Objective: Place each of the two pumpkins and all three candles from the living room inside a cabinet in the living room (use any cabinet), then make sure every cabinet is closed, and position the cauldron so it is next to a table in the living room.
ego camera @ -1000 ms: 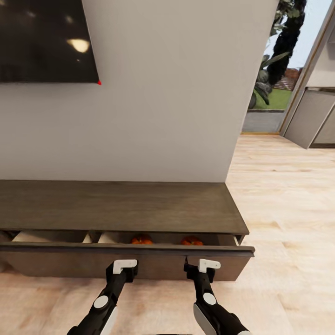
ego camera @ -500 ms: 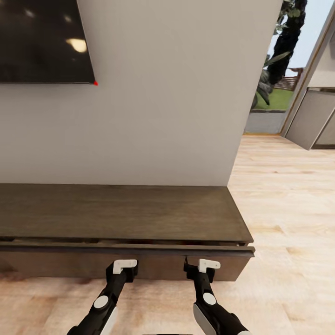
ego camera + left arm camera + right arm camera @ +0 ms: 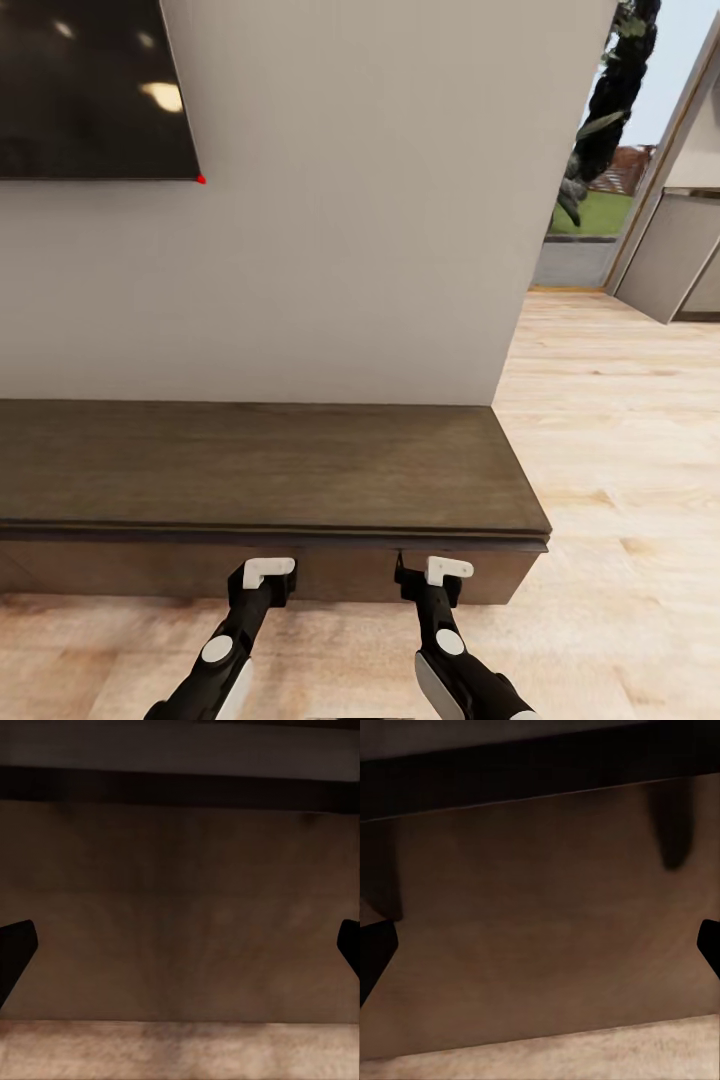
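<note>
The cabinet point(image 3: 260, 470) is a long, low, dark brown console against the wall, and its drawer front point(image 3: 330, 572) sits flush under the top. Both of my grippers are at that front: the left gripper point(image 3: 268, 577) toward the middle, the right gripper point(image 3: 440, 574) nearer the cabinet's right end. In the left wrist view the left gripper point(image 3: 180, 952) is open, with brown drawer wood between its dark fingertips point(image 3: 15, 952). The right gripper point(image 3: 540, 952) is open too, facing the same wood. The pumpkins are hidden behind the shut drawer. Candles, cauldron and table are out of view.
A black TV screen point(image 3: 90, 90) hangs on the grey wall above the cabinet's left part. Pale wood floor point(image 3: 620, 450) runs past the cabinet's right end to a glass door point(image 3: 590, 170) and grey units point(image 3: 675, 250).
The drawer, slightly open a second ago with two pumpkins showing inside, has slid fully shut. Both grippers stay at its front, and the view has shifted slightly.
</note>
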{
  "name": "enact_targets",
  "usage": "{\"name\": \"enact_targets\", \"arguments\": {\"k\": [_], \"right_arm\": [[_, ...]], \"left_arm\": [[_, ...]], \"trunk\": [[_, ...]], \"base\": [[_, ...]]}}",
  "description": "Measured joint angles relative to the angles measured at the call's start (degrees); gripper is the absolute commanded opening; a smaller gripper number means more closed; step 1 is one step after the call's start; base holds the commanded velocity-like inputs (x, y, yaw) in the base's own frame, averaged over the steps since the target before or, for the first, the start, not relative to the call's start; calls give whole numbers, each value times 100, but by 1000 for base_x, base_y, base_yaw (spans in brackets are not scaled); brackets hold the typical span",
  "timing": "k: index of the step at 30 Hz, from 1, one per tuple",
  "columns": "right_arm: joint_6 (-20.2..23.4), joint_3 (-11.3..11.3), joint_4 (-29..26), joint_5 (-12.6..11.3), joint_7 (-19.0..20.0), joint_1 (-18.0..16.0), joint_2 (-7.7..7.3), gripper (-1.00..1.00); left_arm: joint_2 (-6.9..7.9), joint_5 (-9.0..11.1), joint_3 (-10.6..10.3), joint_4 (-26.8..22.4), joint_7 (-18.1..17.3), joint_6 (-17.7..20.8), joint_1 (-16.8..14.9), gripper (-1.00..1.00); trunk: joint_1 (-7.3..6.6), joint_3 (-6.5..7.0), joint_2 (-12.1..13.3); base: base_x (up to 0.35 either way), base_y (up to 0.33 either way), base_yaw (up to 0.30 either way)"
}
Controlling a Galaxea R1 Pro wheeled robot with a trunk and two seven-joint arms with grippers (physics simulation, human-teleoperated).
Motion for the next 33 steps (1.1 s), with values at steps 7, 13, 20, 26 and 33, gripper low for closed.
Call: {"name": "enact_targets", "arguments": {"k": [7, 13, 20, 26, 33], "right_arm": [[-1, 0, 1, 8, -1, -3, 0, 100], [21, 0, -6, 10, 1, -3, 0, 100], [531, -6, -174, -44, 28, -11, -29, 100], [2313, -318, -1253, -255, 10, 78, -57, 100], [4389, -977, -2177, -965, 6, 350, -64, 100]], "left_arm": [[0, 0, -2, 0, 0, -1, 1, 100], [0, 1, 0, 0, 0, 10, 2, 100], [-5, 11, 0, -15, -20, 168, 4, 100], [3, 18, 7, -585, -58, 1875, 4, 100], [-23, 14, 588, -1458, -72, 4474, -1, 100]], "trunk": [[0, 0, 0], [0, 0, 0], [0, 0, 0], [0, 1, 0], [-3, 22, 1]], "base": [[-14, 1, 0], [-277, 0, 0], [-309, 0, 0], [-98, 0, 0], [-13, 0, 0]]}}
